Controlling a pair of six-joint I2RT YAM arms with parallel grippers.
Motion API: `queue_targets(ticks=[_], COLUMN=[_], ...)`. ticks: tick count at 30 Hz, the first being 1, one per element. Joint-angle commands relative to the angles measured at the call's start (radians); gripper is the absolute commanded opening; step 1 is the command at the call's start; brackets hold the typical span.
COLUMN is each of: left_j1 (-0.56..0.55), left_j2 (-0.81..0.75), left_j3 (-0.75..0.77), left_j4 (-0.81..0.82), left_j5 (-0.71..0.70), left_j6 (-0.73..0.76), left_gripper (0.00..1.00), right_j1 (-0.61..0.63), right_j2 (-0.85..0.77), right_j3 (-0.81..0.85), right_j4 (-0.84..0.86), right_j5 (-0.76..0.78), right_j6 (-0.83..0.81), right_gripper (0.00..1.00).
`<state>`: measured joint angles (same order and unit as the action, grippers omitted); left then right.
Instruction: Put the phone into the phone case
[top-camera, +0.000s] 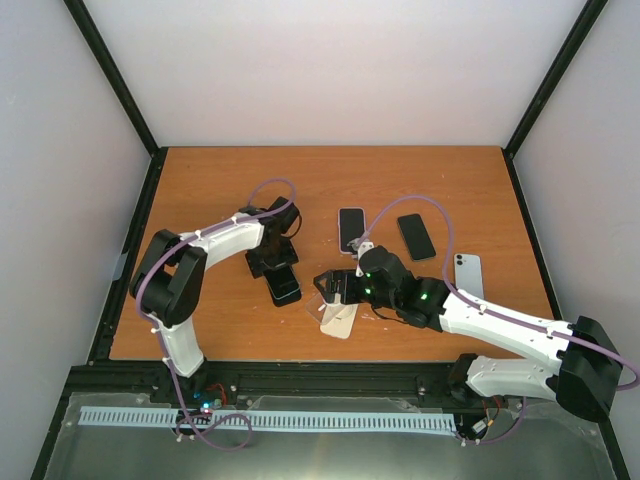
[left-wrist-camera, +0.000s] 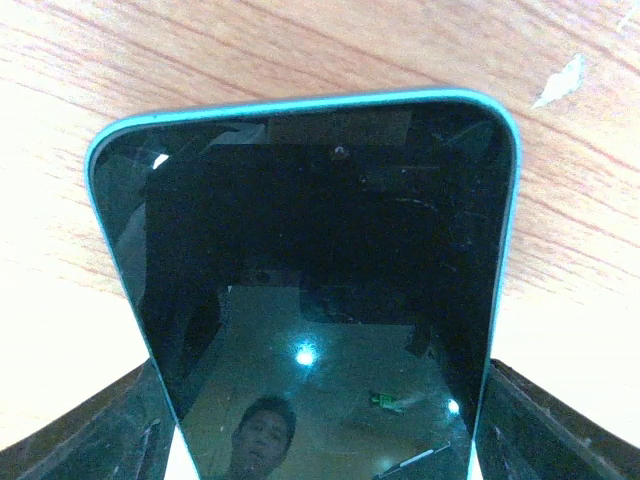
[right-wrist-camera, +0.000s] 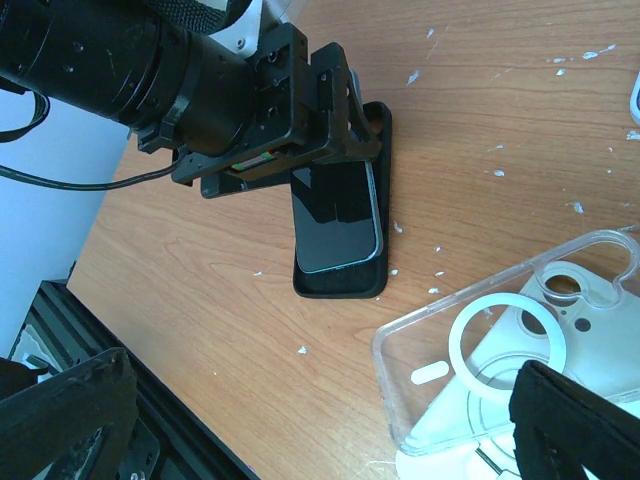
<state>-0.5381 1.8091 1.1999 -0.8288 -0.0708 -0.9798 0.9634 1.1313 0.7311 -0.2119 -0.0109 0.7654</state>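
Where the left claw (top-camera: 277, 268) meets the tabletop (top-camera: 220, 190), its fingers (left-wrist-camera: 95, 430) are closed against the two long edges of a teal-rimmed phone (left-wrist-camera: 310, 270). They grip it near one end, with the dark screen facing up. The free end of the phone reaches out past the fingertips and lies over a black phone case (right-wrist-camera: 340, 285), which sits flat on the wood directly under the claw. Whether the phone is seated inside the case's rim or only resting on top cannot be told.

The right claw (right-wrist-camera: 320, 385) stands just to the right of the left one, spread wide with nothing pinched between its fingers. Below it lies a clear phone case (right-wrist-camera: 500, 340) with a white ring on its back, one corner passing beneath a finger (right-wrist-camera: 580, 420). A cream-white flat piece (top-camera: 340, 322) shows under the clear case; what it is cannot be made out.

Beyond the right claw a dark phone (top-camera: 351, 229) lies screen-up, with a second dark phone (top-camera: 416, 236) near it but apart. Further to that claw's right a pale phone (top-camera: 468, 275) lies back-up, well apart from both claws.
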Motion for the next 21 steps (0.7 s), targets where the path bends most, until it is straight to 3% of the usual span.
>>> queue_targets(ticks=[1,21], left_j1=[-0.008,-0.01], left_j2=[-0.018,-0.054], left_j3=[0.007,-0.03], left_j4=[0.005,0.02], left_j5=[-0.021,-0.007], left_j6=[0.03,0.112], left_gripper=[0.65,0.67], right_j1=[-0.003,-0.003], right_j2=[-0.019,-0.029], right_j3=[-0.007,-0.019], right_j4=[0.021,0.026], right_j5=[0.02,0.022], right_j6=[0.005,0.009], right_gripper=[1.0,1.0])
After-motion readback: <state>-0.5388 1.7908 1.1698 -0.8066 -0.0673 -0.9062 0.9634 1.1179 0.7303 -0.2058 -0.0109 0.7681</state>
